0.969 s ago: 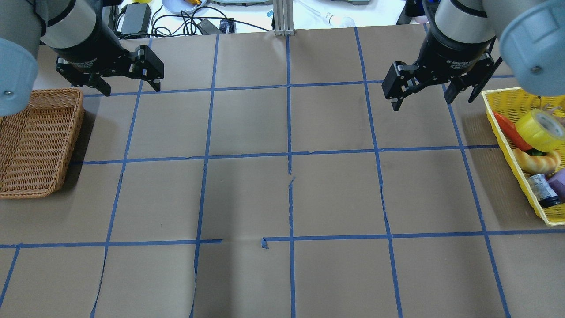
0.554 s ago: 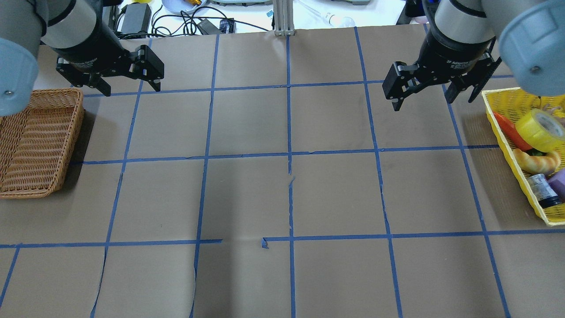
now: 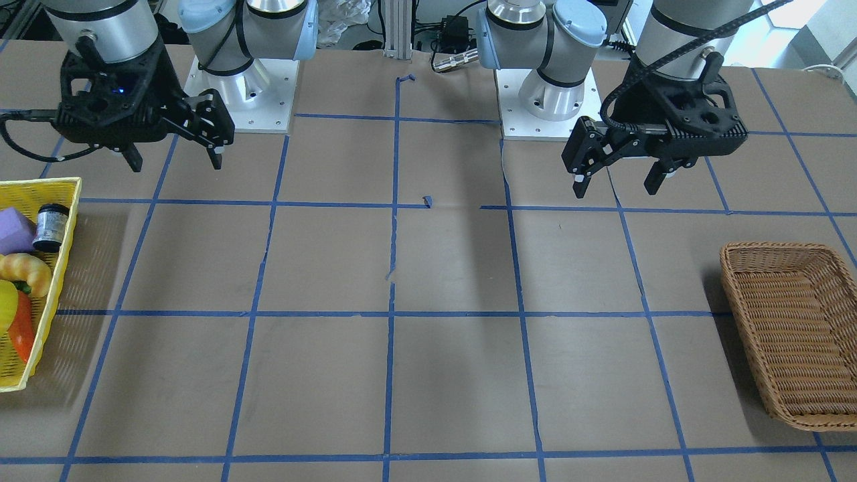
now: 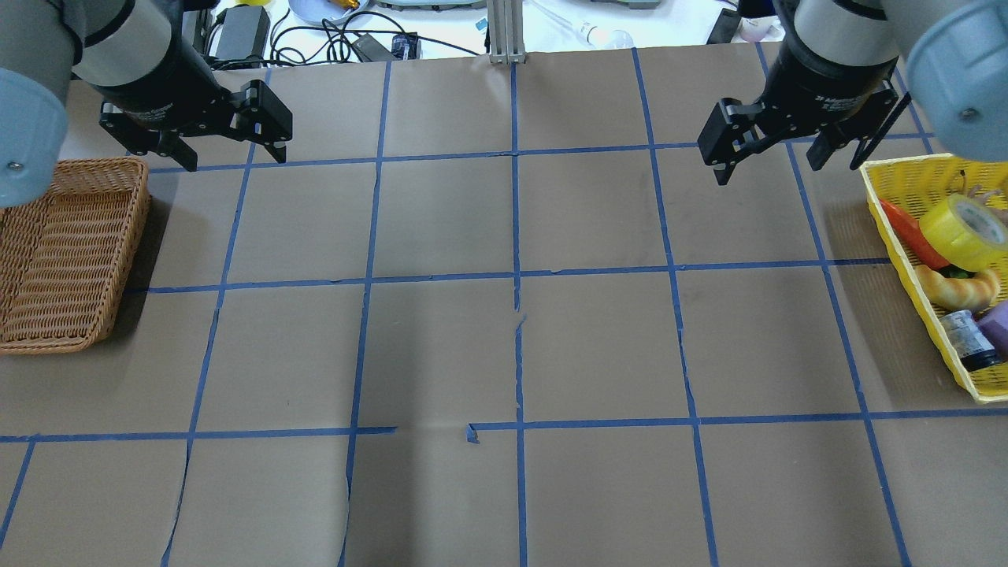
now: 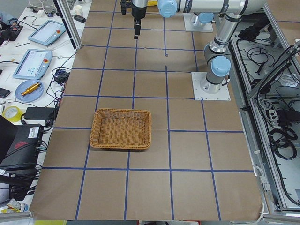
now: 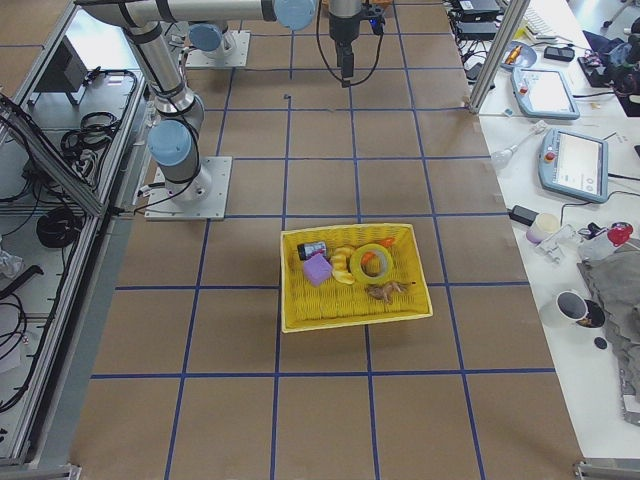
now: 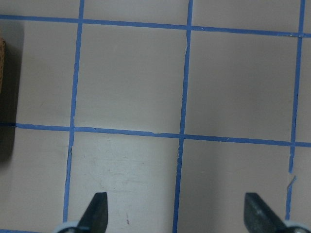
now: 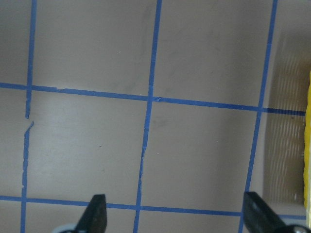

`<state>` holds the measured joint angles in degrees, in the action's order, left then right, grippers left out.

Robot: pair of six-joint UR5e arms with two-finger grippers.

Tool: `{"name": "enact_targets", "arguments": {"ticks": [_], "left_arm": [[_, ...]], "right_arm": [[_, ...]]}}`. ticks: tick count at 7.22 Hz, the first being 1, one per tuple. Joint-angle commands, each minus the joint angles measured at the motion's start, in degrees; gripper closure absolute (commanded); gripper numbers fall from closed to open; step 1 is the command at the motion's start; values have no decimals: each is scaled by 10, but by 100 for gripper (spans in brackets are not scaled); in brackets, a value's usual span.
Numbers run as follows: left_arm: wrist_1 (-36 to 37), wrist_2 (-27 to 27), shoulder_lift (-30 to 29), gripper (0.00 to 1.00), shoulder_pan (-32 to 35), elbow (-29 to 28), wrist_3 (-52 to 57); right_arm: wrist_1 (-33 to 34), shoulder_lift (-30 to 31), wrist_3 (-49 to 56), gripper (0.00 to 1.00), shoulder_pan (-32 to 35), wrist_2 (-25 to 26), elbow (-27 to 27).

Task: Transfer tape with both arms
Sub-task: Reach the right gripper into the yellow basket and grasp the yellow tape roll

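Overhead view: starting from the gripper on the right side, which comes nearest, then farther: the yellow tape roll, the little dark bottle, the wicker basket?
1. Tape, in the yellow basket beside the right gripper.
2. Bottle, same basket, farther along it.
3. Wicker basket, across the table on the robot's left.

Right claw (image 4: pixel 769 168) has shifted toward the yellow basket (image 4: pixel 906 261)
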<state>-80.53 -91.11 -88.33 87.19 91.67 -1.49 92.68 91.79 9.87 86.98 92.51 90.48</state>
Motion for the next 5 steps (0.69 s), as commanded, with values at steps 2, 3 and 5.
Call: {"name": "enact_targets", "arguments": {"ticks": [2,3,5], "left_arm": [[-1,0,0,0,0,0,0],[0,0,0,0,0,0,0],[-1,0,0,0,0,0,0]], "right_arm": [[27,-51,185,0,-209,-21,0],[78,-85,228,0,-267,-34,0],[125,-137,264,0,-304,-50,0]]}}
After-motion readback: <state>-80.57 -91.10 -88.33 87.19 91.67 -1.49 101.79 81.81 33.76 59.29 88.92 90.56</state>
